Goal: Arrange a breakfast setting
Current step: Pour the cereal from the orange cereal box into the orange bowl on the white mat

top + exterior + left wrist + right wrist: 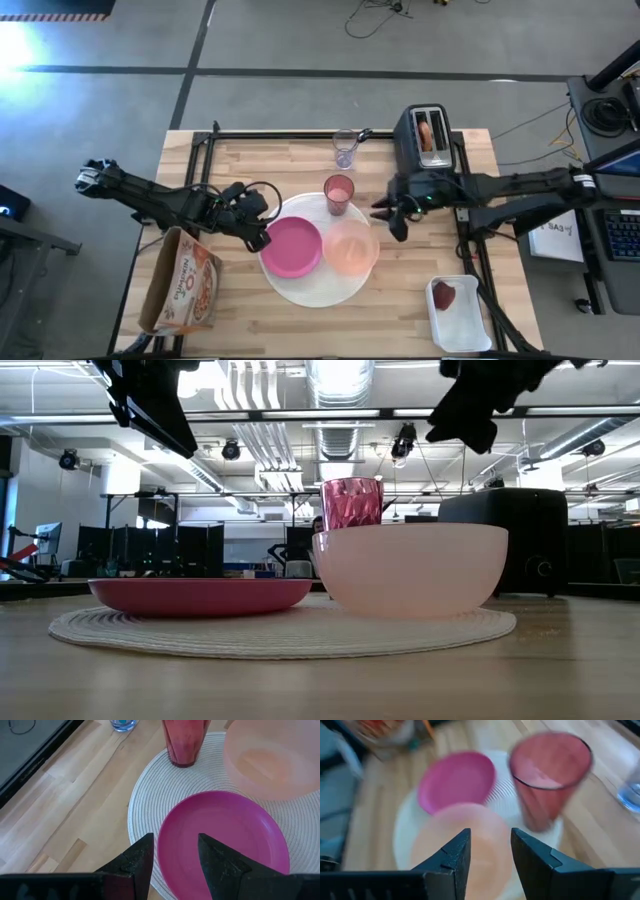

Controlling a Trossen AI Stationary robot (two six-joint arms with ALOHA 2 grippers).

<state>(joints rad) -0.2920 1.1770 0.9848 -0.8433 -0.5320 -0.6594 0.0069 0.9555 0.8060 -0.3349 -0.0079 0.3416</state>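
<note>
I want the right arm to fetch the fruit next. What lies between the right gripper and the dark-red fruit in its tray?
Nothing visible. The right gripper hangs open beside the peach bowl; only bare table separates it from the dark-red fruit in the white tray.

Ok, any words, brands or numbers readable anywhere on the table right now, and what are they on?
Orange-and-white cardboard box at the table's left edge: large lettering printed on its face, too small and blurred to read.
White paper sheet off the table's right side: dark marks, unreadable.
Black toaster, pink tumbler, plates and bowl: no text visible.
</note>
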